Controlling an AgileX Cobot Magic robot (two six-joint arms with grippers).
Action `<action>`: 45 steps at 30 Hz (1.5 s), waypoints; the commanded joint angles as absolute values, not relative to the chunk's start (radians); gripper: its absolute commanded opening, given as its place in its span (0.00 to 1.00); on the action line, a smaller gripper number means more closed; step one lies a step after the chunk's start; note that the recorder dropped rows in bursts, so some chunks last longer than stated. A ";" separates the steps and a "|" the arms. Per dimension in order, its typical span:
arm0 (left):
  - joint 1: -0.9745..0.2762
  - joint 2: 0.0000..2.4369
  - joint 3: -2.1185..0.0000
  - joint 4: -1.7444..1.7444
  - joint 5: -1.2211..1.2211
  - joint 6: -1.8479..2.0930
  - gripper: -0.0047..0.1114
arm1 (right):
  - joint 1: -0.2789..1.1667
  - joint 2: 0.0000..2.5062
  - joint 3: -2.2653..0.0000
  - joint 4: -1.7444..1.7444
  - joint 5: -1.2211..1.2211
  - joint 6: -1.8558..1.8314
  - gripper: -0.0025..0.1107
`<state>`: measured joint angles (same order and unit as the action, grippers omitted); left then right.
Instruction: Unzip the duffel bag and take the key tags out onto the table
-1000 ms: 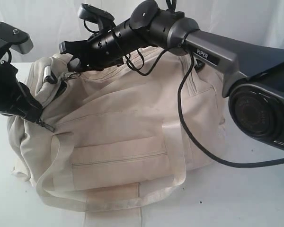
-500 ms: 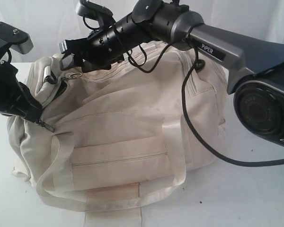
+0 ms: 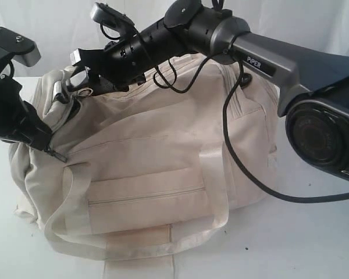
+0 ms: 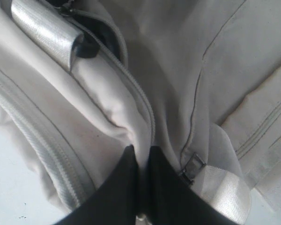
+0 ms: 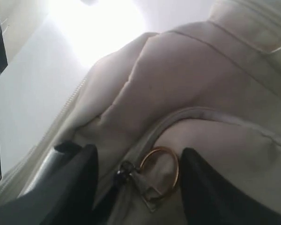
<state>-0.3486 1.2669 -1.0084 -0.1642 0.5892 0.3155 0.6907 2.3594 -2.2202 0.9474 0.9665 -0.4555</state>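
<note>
Left fingers (image 4: 117, 187) are pressed almost together on a fold of cream fabric just beside the top zip of the duffel bag (image 3: 163, 151), and the fold is pinched between them. This grip is made at the bag's left end as seen in the exterior view. Right fingers (image 5: 70, 187) are held well apart over the same end of the bag. A metal ring pull (image 5: 160, 149) is seen between them, touched by neither so far as can be told. A short dark gap is shown in the top zip near the pinched fold. The duffel bag is set on the white worktop (image 3: 291, 244). Its front pocket zip (image 3: 145, 196) is closed, and a pale strap (image 3: 70, 197) is looped down across its front. The right arm is stretched over the bag's top from the right.
</note>
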 commanded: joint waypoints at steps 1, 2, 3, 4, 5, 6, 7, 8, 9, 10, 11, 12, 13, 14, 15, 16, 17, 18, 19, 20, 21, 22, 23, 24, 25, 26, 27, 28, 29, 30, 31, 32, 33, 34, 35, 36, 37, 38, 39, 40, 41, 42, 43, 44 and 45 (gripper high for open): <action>-0.351 1.256 -1.001 -0.177 0.641 0.314 0.04 | 0.687 2.354 -2.223 0.969 0.989 -0.469 0.40; -0.351 1.256 -1.001 -0.177 0.641 0.314 0.04 | 0.687 2.354 -2.223 0.969 0.989 -0.469 0.39; -0.351 1.256 -1.001 -0.177 0.641 0.314 0.04 | 0.687 2.354 -2.223 0.969 0.989 -0.469 0.37; -0.351 1.256 -1.001 -0.177 0.641 0.314 0.04 | 0.687 2.354 -2.223 0.969 0.989 -0.469 0.35; -0.351 1.256 -1.001 -0.177 0.641 0.314 0.04 | 0.687 2.354 -2.223 0.969 0.992 -0.469 0.34; -0.351 1.256 -1.001 -0.177 0.641 0.314 0.04 | 0.687 2.354 -2.223 0.969 0.997 -0.469 0.33; -0.351 1.256 -1.001 -0.177 0.641 0.314 0.04 | 0.687 2.354 -2.223 0.969 1.002 -0.469 0.31; -0.351 1.256 -1.001 -0.177 0.641 0.314 0.04 | 0.687 2.354 -2.223 0.969 1.009 -0.469 0.31; -0.351 1.256 -1.001 -0.177 0.641 0.314 0.04 | 0.687 2.354 -2.223 0.969 1.011 -0.469 0.30; -0.351 1.256 -1.001 -0.177 0.641 0.314 0.04 | 0.687 2.354 -2.223 0.969 1.016 -0.469 0.28; -0.351 1.256 -1.001 -0.177 0.641 0.314 0.04 | 0.687 2.354 -2.223 0.969 1.016 -0.469 0.28; -0.351 1.256 -1.001 -0.177 0.641 0.314 0.04 | 0.687 2.354 -2.223 0.969 1.018 -0.469 0.27; -0.351 1.256 -1.001 -0.177 0.641 0.314 0.04 | 0.687 2.354 -2.223 0.966 1.020 -0.469 0.25; -0.351 1.256 -1.001 -0.177 0.641 0.314 0.04 | 0.687 2.354 -2.223 0.960 1.020 -0.469 0.24; -0.351 1.256 -1.001 -0.177 0.641 0.314 0.04 | 0.687 2.354 -2.223 0.946 1.022 -0.469 0.23; -0.351 1.256 -1.001 -0.177 0.641 0.314 0.04 | 0.687 2.354 -2.223 0.929 1.022 -0.469 0.21; -0.351 1.256 -1.001 -0.177 0.641 0.314 0.04 | 0.687 2.354 -2.223 0.908 1.022 -0.469 0.19; -0.351 1.256 -1.001 -0.177 0.641 0.314 0.04 | 0.687 2.354 -2.223 0.890 1.022 -0.469 0.17; -0.351 1.256 -1.001 -0.177 0.641 0.314 0.04 | 0.687 2.354 -2.223 0.874 1.022 -0.469 0.14; -0.351 1.256 -1.001 -0.177 0.641 0.314 0.04 | 0.687 2.354 -2.223 0.860 1.019 -0.469 0.11; -0.351 1.256 -1.001 -0.177 0.641 0.314 0.04 | 0.687 2.354 -2.223 0.848 1.010 -0.469 0.08; -0.351 1.256 -1.001 -0.177 0.641 0.314 0.04 | 0.687 2.352 -2.223 0.835 0.992 -0.469 0.04; -0.351 1.256 -1.001 -0.177 0.641 0.314 0.04 | 0.687 2.350 -2.223 0.826 0.969 -0.469 0.02; -0.351 1.256 -1.001 -0.177 0.641 0.314 0.04 | 0.687 2.346 -2.223 0.824 0.942 -0.469 0.02; -0.351 1.256 -1.001 -0.177 0.641 0.314 0.04 | 0.685 2.340 -2.223 0.819 0.911 -0.469 0.02; -0.351 1.256 -1.001 -0.177 0.641 0.314 0.04 | 0.685 2.332 -2.223 0.811 0.880 -0.469 0.02; -0.351 1.256 -1.001 -0.177 0.643 0.314 0.04 | 0.685 2.327 -2.223 0.808 0.856 -0.469 0.02; -0.351 1.256 -1.001 -0.177 0.643 0.314 0.04 | 0.685 2.315 -2.223 0.808 0.807 -0.474 0.02; -0.351 1.256 -1.001 -0.177 0.643 0.316 0.04 | 0.685 2.309 -2.223 0.808 0.782 -0.486 0.02; -0.351 1.256 -1.001 -0.177 0.643 0.317 0.04 | 0.685 2.306 -2.223 0.806 0.735 -0.501 0.02; -0.351 1.256 -1.001 -0.177 0.643 0.317 0.04 | 0.685 2.306 -2.223 0.806 0.716 -0.501 0.02; -0.351 1.256 -1.001 -0.177 0.643 0.317 0.04 | 0.685 2.308 -2.223 0.806 0.695 -0.518 0.02; -0.351 1.256 -1.001 -0.177 0.643 0.317 0.04 | 0.687 2.311 -2.223 0.806 0.683 -0.540 0.02; -0.351 1.256 -1.001 -0.177 0.643 0.317 0.04 | 0.687 2.317 -2.223 0.806 0.657 -0.565 0.02; -0.351 1.256 -1.001 -0.177 0.645 0.323 0.04 | 0.687 2.321 -2.223 0.806 0.645 -0.574 0.02; -0.351 1.256 -1.001 -0.177 0.649 0.336 0.04 | 0.687 2.331 -2.223 0.813 0.614 -0.574 0.02; -0.351 1.256 -1.001 -0.177 0.654 0.340 0.04 | 0.689 2.341 -2.223 0.813 0.589 -0.574 0.02; -0.351 1.256 -1.001 -0.177 0.657 0.340 0.04 | 0.691 2.348 -2.223 0.813 0.577 -0.574 0.02; -0.351 1.256 -1.001 -0.177 0.662 0.340 0.04 | 0.697 2.363 -2.223 0.810 0.555 -0.580 0.02; -0.351 1.256 -1.001 -0.177 0.667 0.340 0.04 | 0.697 2.365 -2.223 0.810 0.542 -0.580 0.02; -0.351 1.256 -1.001 -0.177 0.677 0.340 0.04 | 0.703 2.374 -2.223 0.808 0.521 -0.580 0.02; -0.351 1.256 -1.001 -0.177 0.686 0.340 0.04 | 0.703 2.376 -2.223 0.804 0.504 -0.580 0.02; -0.351 1.256 -1.001 -0.177 0.693 0.340 0.04 | 0.706 2.378 -2.223 0.779 0.478 -0.580 0.02; -0.351 1.256 -1.001 -0.177 0.701 0.340 0.04 | 0.709 2.378 -2.223 0.758 0.461 -0.580 0.02; -0.351 1.256 -1.001 -0.177 0.708 0.340 0.04 | 0.709 2.378 -2.223 0.746 0.453 -0.580 0.02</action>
